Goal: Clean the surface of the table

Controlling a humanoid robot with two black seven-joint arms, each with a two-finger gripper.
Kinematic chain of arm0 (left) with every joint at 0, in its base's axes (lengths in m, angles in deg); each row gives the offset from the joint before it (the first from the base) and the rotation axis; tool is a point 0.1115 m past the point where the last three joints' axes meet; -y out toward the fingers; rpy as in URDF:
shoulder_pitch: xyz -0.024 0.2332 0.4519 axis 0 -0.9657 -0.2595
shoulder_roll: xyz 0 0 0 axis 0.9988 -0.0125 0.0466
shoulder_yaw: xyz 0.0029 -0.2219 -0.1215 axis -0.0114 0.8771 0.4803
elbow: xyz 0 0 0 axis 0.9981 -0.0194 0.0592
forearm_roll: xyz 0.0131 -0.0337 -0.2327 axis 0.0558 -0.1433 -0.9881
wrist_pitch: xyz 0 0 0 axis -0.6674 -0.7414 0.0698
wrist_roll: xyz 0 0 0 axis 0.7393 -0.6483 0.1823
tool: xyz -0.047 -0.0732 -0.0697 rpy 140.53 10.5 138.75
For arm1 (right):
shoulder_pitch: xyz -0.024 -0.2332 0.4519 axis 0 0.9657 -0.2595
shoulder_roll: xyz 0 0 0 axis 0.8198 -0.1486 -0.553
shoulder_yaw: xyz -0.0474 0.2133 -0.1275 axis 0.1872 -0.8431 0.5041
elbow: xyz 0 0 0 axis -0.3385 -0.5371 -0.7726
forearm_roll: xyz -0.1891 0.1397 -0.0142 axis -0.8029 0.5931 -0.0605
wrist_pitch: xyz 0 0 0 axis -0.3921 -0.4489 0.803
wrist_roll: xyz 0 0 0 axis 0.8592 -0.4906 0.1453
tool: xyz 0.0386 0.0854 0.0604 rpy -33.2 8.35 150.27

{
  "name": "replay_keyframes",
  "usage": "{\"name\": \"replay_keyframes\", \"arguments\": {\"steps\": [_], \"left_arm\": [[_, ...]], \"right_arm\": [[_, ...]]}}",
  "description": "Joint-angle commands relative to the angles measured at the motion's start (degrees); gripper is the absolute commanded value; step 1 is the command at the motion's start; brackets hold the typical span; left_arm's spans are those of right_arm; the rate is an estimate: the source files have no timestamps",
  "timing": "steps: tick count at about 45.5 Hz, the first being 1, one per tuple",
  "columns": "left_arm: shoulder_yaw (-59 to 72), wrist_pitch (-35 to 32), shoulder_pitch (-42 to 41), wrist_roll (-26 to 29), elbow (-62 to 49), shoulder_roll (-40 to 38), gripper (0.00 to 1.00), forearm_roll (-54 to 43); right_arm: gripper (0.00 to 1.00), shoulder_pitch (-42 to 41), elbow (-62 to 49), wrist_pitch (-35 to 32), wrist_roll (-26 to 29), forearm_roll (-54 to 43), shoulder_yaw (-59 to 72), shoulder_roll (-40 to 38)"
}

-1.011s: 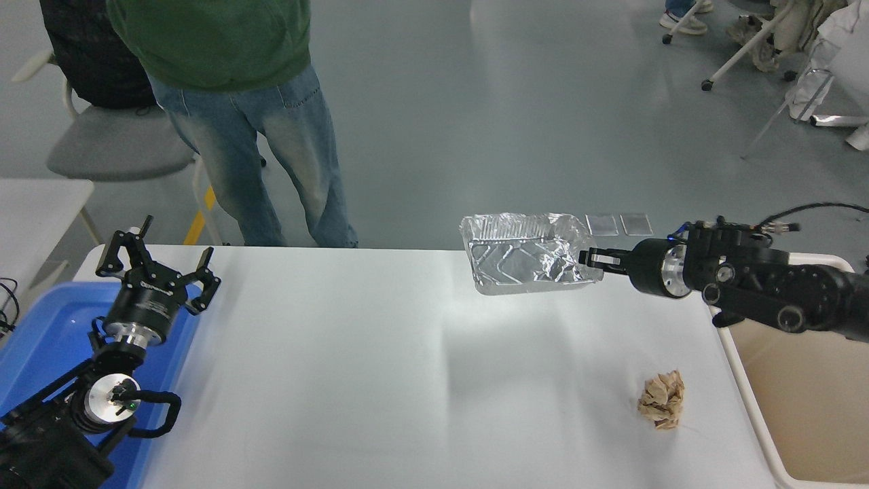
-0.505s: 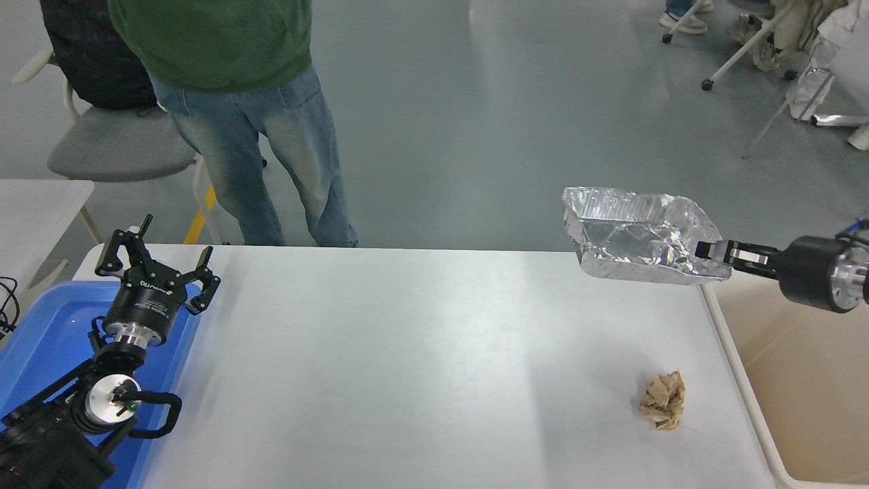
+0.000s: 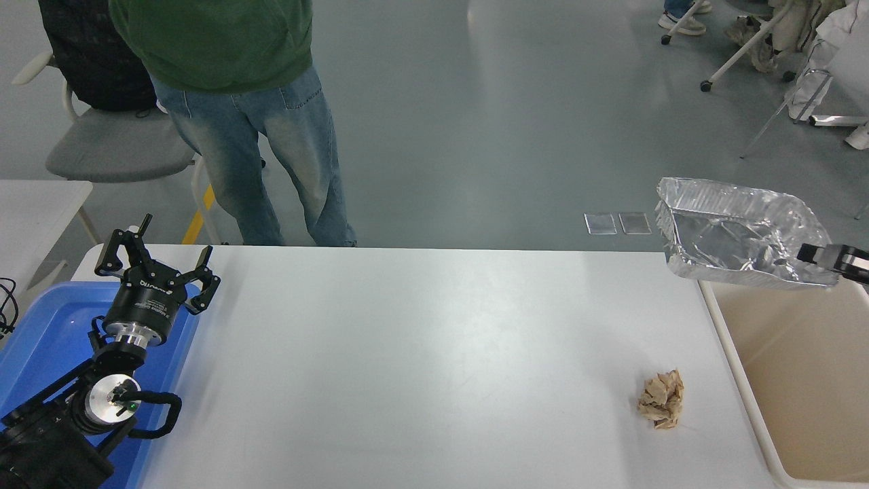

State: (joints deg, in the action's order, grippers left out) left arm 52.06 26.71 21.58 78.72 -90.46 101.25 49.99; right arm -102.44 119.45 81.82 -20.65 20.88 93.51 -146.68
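The white table surface [image 3: 421, 353] fills the middle of the head view. A crumpled brown paper ball [image 3: 662, 399] lies on it near the right front. My right gripper [image 3: 818, 256] comes in at the right edge, shut on the rim of a crumpled silver foil tray [image 3: 736, 234]. It holds the tray in the air above the far end of the cream tub [image 3: 801, 380]. My left gripper [image 3: 157, 266] is open and empty, parked at the lower left over a blue bin [image 3: 47, 339].
A person in a green top and jeans [image 3: 251, 129] stands at the table's far left side. A grey chair [image 3: 115, 146] stands behind them. A smaller white table [image 3: 37, 204] is at the far left. Chair legs on castors show at the top right.
My right gripper has carried the foil tray to the right, from over the table's far edge to above the cream tub. The left arm and the paper ball have not moved.
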Motion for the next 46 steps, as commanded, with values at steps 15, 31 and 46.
{"name": "replay_keyframes", "arguments": {"steps": [15,31,46], "left_arm": [[0.0,0.0,0.0,0.0,0.0,0.0,0.99,0.0],[0.0,-0.1,0.0,0.0,0.0,-0.1,0.99,0.0],[0.0,0.0,0.0,0.0,0.0,-0.1,0.99,0.0]], "right_arm": [[0.0,16.3,-21.8,6.7,-0.3,11.9,-0.1,10.6],[0.0,30.6,-45.7,10.0,0.2,24.9,-0.1,28.1],[0.0,39.7,-77.9,10.0,2.2,30.7,-0.1,50.1]]}}
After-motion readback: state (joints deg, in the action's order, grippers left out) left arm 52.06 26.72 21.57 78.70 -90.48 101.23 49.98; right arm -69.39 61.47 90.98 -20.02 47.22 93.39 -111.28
